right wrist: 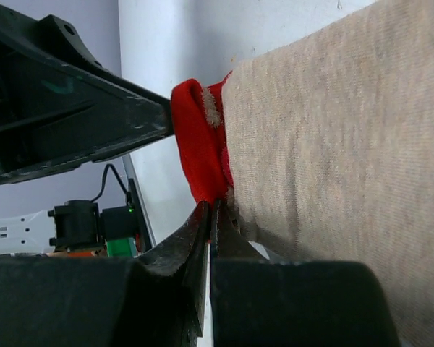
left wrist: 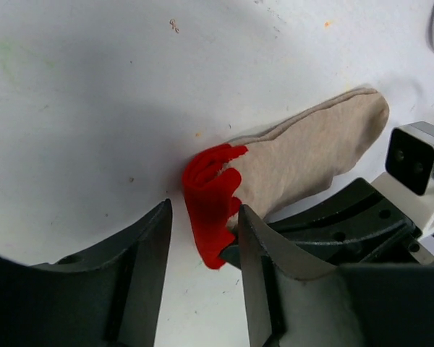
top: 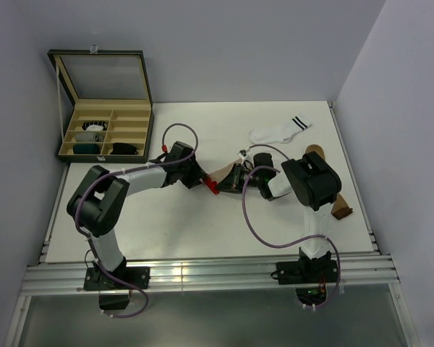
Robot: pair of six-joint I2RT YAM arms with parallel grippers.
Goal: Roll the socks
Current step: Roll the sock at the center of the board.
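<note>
Two arms meet at a beige sock (top: 222, 173) in the middle of the white surface (top: 181, 224).

The left gripper (top: 205, 181) reaches in from the left and the right gripper (top: 239, 176) from the right, both at the sock, whose red cuff (top: 213, 187) shows just beside the left fingers; how the fingers stand is too small to tell. A white sock (top: 278, 131) with black cuff stripes lies flat behind them, near the far edge. A brown sock (top: 338, 196) lies at the right, partly under the right arm. A dark box (top: 105, 134) with its lid raised sits at the far left corner, rolled items in some compartments.
</note>
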